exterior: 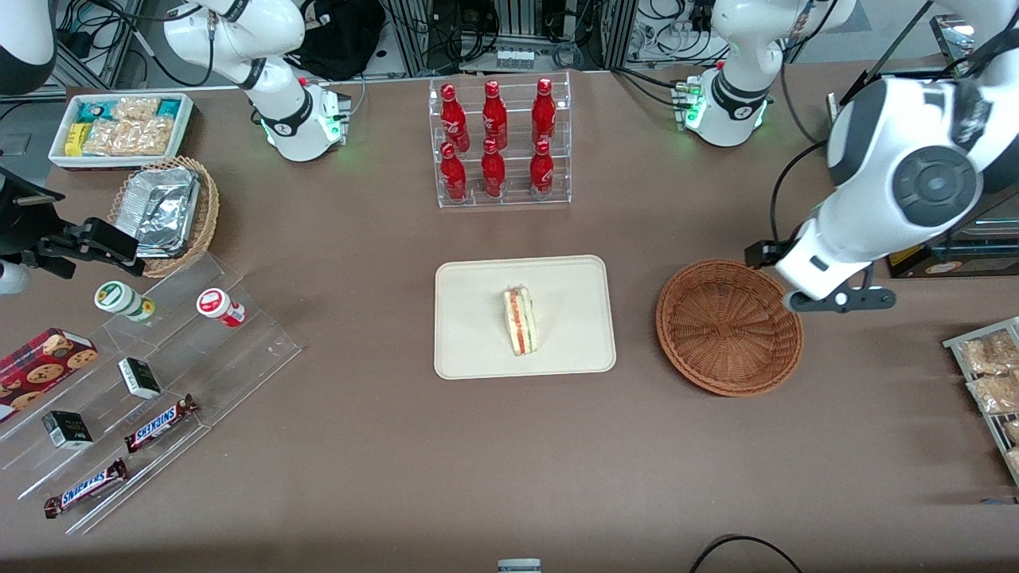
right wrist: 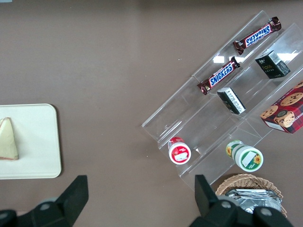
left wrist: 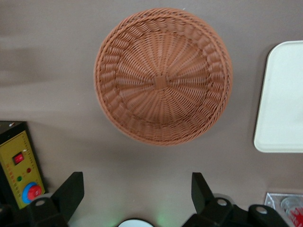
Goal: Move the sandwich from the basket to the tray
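The sandwich point(exterior: 520, 321) lies on the cream tray point(exterior: 478, 350), near its middle, filling edge up. It also shows in the right wrist view point(right wrist: 8, 139) on the tray point(right wrist: 38, 142). The reddish-brown wicker basket point(exterior: 728, 326) is empty and stands beside the tray, toward the working arm's end. My left gripper point(exterior: 796, 296) hangs above the table at the basket's rim, a little farther from the front camera than the basket. In the left wrist view the gripper point(left wrist: 137, 187) is open and empty, with the basket point(left wrist: 163, 75) and a tray corner point(left wrist: 284, 94) in sight.
A clear rack of red bottles point(exterior: 500, 143) stands farther from the front camera than the tray. Acrylic steps with snacks point(exterior: 143, 382), a tan basket of foil packs point(exterior: 163, 211) and a white snack bin point(exterior: 119, 127) lie toward the parked arm's end. Snack packets point(exterior: 991, 374) lie at the working arm's end.
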Motion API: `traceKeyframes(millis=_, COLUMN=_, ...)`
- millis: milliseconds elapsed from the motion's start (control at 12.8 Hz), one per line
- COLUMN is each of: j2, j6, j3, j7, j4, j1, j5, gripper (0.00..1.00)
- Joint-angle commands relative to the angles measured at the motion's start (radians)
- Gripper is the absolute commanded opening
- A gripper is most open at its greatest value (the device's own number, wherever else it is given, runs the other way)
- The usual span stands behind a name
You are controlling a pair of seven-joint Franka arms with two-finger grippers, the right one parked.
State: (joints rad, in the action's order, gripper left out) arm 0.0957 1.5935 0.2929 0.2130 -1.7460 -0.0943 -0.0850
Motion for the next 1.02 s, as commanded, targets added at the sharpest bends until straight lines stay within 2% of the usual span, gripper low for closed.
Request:
traceKeyframes(millis=0, j2=-0.08, j6=-0.047, j3=-0.052, j7=-0.066, j4=-0.027, j1=-0.001, j5=0.034, gripper=1.0)
traceKeyframes(millis=235, j2=-0.116, j6=-0.11, j3=-0.205, j7=-0.174, j4=0.014, j1=0.086, j5=0.036, gripper=1.0)
traceKeyframes(millis=626, j2=-0.131, j6=-0.136, j3=-0.261, j7=-0.202, j4=0.085, j1=0.088, j5=0.036, gripper=1.0)
traceKeyframes(millis=939, j2=-0.139, j6=-0.151, j3=-0.268, j7=-0.202, j4=0.106, j1=0.09, j5=0.042, gripper=1.0)
